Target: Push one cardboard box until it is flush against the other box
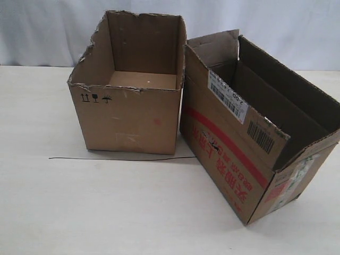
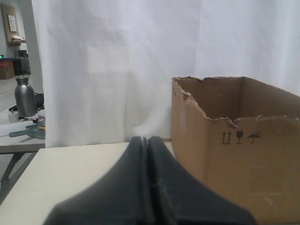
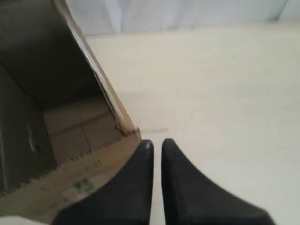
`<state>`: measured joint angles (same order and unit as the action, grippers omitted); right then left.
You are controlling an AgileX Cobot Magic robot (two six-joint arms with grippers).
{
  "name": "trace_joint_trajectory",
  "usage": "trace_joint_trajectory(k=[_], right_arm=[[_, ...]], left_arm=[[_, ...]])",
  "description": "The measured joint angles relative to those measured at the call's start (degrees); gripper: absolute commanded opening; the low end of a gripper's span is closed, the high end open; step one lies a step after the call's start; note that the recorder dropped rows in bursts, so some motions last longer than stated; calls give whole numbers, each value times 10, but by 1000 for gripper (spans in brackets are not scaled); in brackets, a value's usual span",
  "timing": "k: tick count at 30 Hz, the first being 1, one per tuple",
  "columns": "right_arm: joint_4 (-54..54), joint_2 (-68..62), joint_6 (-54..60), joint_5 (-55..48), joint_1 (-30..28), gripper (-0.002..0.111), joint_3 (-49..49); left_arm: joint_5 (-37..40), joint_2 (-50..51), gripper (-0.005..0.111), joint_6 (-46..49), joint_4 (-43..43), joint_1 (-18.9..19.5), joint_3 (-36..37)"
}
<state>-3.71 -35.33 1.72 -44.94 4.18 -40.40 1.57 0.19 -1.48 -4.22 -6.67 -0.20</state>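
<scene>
Cardboard box [image 1: 234, 154]: on the right of the surface [image 1: 79, 212], skewed to the other box [image 1: 127, 117]. Its far corner is at, or just beside, that box's right wall; I cannot tell whether they touch.
Gap: a wedge between the two facing walls, widening toward the camera.
Other box: upright, left of centre, with a thin dark line [image 1: 117, 158] lying along its front.
Right end effector [image 3: 157, 143]: tips all but together, clamped on nothing, just beside the cardboard box's outer end corner; contact is unclear.
Left end effector [image 2: 147, 140]: tips pressed together, empty, raised, off to the left and front of the other box.
Step in hand: probably the right end effector is still moving into place for the push; the boxes are not yet flush.
Next move: probably swing the near end inward, pressing low on the outer wall until the wedge closes, while the left side braces the other box.
</scene>
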Motion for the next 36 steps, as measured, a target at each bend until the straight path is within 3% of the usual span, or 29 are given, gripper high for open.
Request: trace_joint_trajectory(k=[6,11,21,36], right_arm=[[25,-81,30,-189,45,5,-69],[29,-102,35,-237,89,5,-30],[-48,-127,69,-75,131,5,115],[-154,-216,110,90,132,5,123]], left_arm=[[0,0,0,0,0,0,0],[0,0,0,0,0,0,0],[0,0,0,0,0,0,0],[0,0,0,0,0,0,0]])
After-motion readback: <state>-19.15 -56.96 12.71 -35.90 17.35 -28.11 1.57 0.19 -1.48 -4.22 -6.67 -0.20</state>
